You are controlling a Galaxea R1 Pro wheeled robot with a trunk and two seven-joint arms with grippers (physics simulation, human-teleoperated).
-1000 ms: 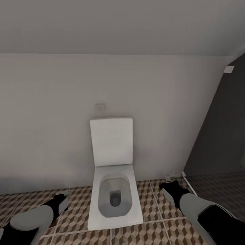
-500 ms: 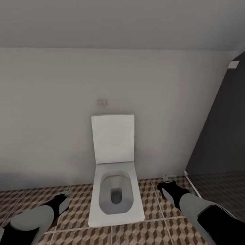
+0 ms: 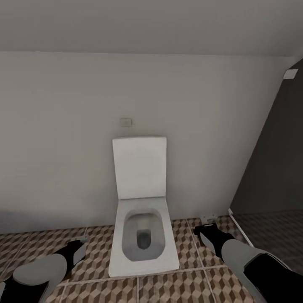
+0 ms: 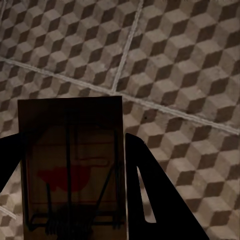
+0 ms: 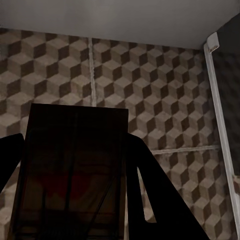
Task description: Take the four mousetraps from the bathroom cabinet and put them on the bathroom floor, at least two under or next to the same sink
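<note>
Each gripper holds a mousetrap. In the left wrist view a brown wooden mousetrap (image 4: 72, 170) with dark wire and a red patch sits between the fingers of my left gripper (image 4: 70, 142), above the bathroom floor (image 4: 170, 55). The right wrist view has a second, shadowed mousetrap (image 5: 75, 170) clamped in my right gripper (image 5: 72, 145) over the cube-patterned floor (image 5: 150, 80). From the head, the left gripper (image 3: 78, 249) and right gripper (image 3: 209, 232) hang low on either side of a toilet. The cabinet and the sink are out of view.
A white toilet (image 3: 143, 235) with its lid up stands against the pale wall (image 3: 63, 147) straight ahead, between my two arms. A dark grey panel (image 3: 273, 168) with a white base strip (image 3: 237, 227) closes off the right side.
The whole head picture has shifted a little, so the camera moved; the toilet and wall line sit slightly higher. Both grippers keep their poses and their mousetraps.
</note>
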